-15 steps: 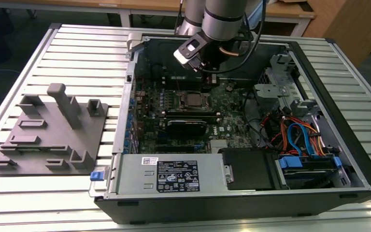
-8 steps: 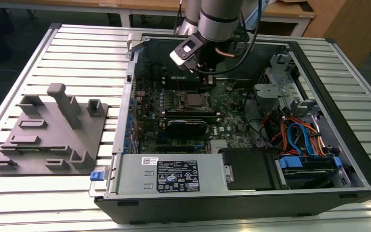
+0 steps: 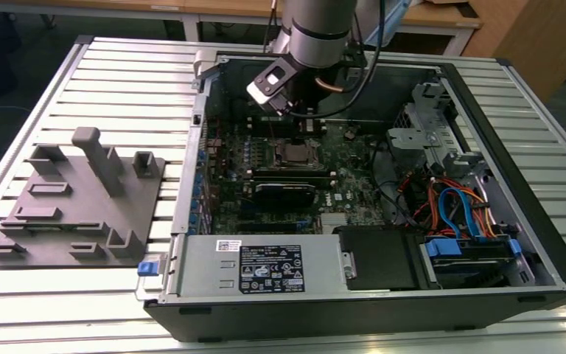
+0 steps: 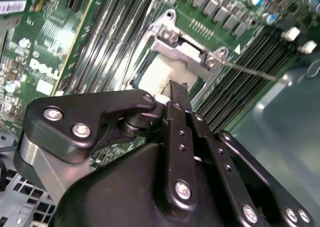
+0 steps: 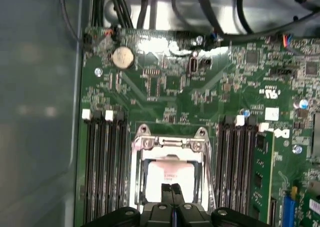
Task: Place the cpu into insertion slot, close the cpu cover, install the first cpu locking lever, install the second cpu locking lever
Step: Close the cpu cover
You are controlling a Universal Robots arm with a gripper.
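Observation:
My gripper (image 3: 301, 118) hangs inside the open computer case, just above the cpu socket (image 3: 291, 153) on the green motherboard. In both wrist views its two black fingers are pressed together, so it is shut with nothing between them (image 5: 172, 191) (image 4: 176, 93). The fingertips sit over the near edge of the socket. The cpu (image 5: 170, 173) (image 4: 159, 73) lies in the socket, its pale top showing through the window of the cpu cover (image 5: 170, 144) (image 4: 186, 53). That cover lies flat over the chip. A thin metal locking lever (image 4: 250, 70) sticks out sideways from the socket.
Black memory slots (image 5: 105, 162) flank the socket, and an upright memory stick (image 5: 262, 177) stands beside it. A coin battery (image 5: 123, 57) sits further up the board. Cables (image 3: 460, 206), a power supply (image 3: 253, 269) and the case walls crowd the space. A grey fixture plate (image 3: 77, 199) lies outside.

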